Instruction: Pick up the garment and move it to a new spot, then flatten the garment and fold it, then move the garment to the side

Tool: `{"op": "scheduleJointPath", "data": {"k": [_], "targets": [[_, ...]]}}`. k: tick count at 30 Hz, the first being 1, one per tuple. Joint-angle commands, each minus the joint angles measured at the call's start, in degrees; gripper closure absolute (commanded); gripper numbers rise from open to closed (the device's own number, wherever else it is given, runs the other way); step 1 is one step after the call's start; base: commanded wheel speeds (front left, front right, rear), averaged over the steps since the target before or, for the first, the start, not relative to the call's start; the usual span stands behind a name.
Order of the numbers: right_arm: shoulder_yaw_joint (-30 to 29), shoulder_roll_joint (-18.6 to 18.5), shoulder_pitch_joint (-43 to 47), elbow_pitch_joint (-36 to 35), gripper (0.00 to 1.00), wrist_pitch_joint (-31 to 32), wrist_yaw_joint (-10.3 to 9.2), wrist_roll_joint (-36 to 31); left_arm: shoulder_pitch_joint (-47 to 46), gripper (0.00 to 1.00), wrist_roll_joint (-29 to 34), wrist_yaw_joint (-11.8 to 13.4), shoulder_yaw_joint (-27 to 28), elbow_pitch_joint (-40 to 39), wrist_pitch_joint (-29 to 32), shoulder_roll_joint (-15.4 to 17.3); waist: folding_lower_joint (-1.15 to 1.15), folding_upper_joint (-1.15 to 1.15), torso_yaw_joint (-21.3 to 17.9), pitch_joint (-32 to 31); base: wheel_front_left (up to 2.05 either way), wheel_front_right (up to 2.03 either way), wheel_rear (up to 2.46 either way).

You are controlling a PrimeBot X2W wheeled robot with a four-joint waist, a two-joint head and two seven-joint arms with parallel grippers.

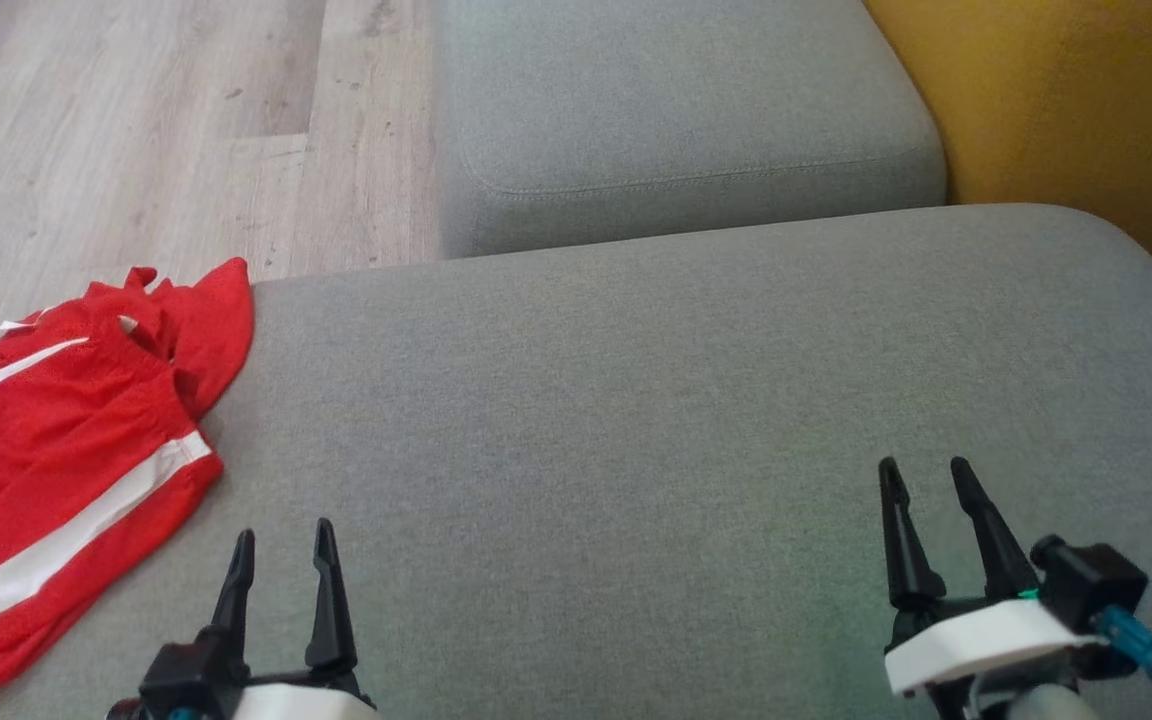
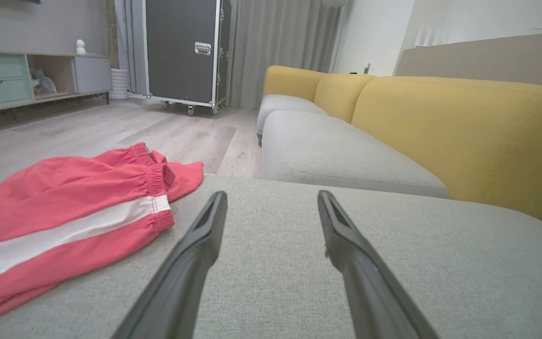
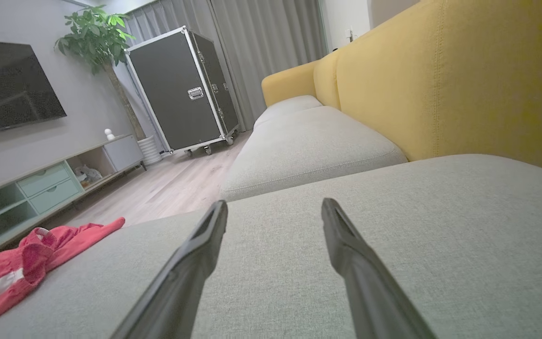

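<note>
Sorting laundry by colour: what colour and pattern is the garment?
Red garment with a white stripe; clearest in the head view.

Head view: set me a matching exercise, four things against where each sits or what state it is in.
Things:
1. red fabric garment with white stripes
2. yellow fabric sofa back
3. left tool
4. pale wooden plank floor

Places or states:
A. upper right corner
B. open and empty, lower left
C. upper left
D. crumpled at the left edge of the grey fabric seat cushion

Pairs: 1-D, 2-A, 3-B, 4-C.
</note>
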Motion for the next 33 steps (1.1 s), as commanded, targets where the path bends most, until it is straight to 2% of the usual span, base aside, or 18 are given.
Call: {"op": "scheduleJointPath", "data": {"k": [1,18,33], "targets": [[1.31,-0.52,-1.32,-1.55,0.00,-1.00,-0.04,-1.96,-1.98,0.00,1.97,0.47,1.50,-1.93,-0.90,0.35,0.01,0.00,-0.03,-0.06,0.00,0.00,0.00],[2.78,-0.60,-0.47,-1.68,0.00,-4.04,-0.04,-13.07,-1.02,0.00,15.70,1.41,0.92,-2.64,-3.96,0.07,0.01,0.00,-0.40,-0.85,0.00,0.00,0.00],[2.87,-0.60,-0.84,-1.14,0.00,-4.11,-0.04,-13.00,-1.07,0.00,15.99,1.30,1.71,-2.14,-4.03,-0.21,0.01,0.00,-0.49,-0.55,0.00,0.00,0.00]]}}
